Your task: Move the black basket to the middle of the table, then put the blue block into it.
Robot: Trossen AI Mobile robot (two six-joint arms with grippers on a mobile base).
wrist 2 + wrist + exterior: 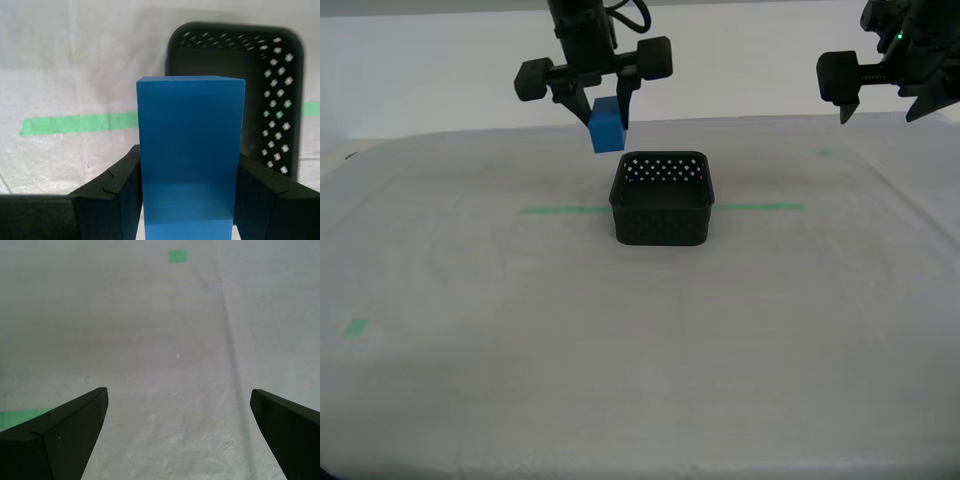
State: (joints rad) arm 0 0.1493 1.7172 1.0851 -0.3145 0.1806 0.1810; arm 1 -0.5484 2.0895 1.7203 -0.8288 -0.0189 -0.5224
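**Blue block up in the air, almost at the basket**

Clamped tight on the blue block between both sides of my second tool. Gripped high up on the block, with most of it sticking out past the tips. Held that way so as not to slip on the way over.

Lifted well clear of the bench, higher than the basket rim. Needed, most likely, so as not to bump the wall on the way in. Not over the opening yet: hanging just beside the far corner on the exterior view's left.

Black basket standing upright near the middle of the bench, right on the green tape line. Empty inside, so ready for the drop. First job looks done.

My first tool spread wide apart, gripping nothing. Parked up high at the exterior view's right, well away, probably to keep clear.

Now the block itself: bright blue, plain and smooth, with flat sides and sharp straight edges. Taller than wide. Much smaller than the basket, so should fit in easily.
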